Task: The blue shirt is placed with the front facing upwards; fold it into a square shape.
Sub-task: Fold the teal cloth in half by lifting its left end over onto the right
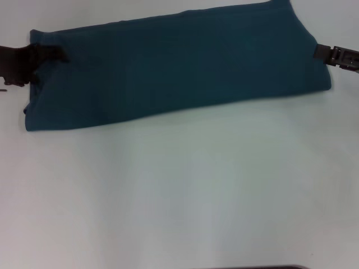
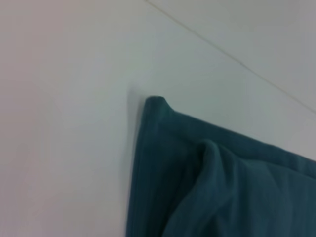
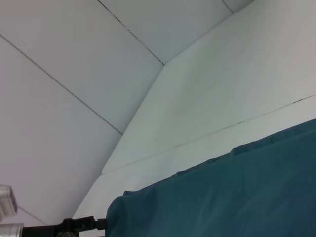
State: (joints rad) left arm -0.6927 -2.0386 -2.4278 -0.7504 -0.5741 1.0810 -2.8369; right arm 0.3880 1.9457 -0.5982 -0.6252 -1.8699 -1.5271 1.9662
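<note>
The blue shirt lies folded into a long dark teal band across the far part of the white table; no lettering or collar shows. My left gripper reaches in from the left and is open at the cloth at the upper part of the band's left end, where the left wrist view shows a bunched fold of the shirt. My right gripper hovers open above the middle of the band's right edge. In the right wrist view the shirt fills the lower part, with the left gripper far off at its other end.
Bare white table surface lies between the shirt and me. A dark edge shows at the table's near side. White panels with thin seams stand behind the table.
</note>
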